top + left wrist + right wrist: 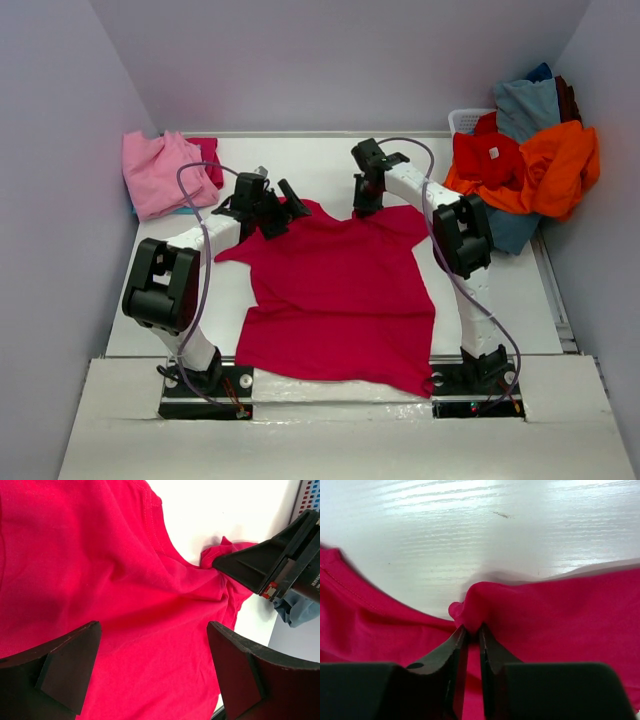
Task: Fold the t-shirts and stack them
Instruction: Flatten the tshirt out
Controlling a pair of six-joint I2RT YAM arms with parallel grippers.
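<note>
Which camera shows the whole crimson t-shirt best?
The top external view: the crimson t-shirt lies spread out whole there, sleeves and hem showing. The left wrist view shows only its collar edge and part of its body up close. The right wrist view shows only the fold pinched in the right hand and the cloth around it.

The top view is bright and evenly lit from overhead, with only faint, soft shadows. In the right wrist view, glare streaks the white table [520, 510] across the upper frame, and the crimson t-shirt [560, 620] blurs along its upper right edge. In the left wrist view the table washes out to flat white.
</note>
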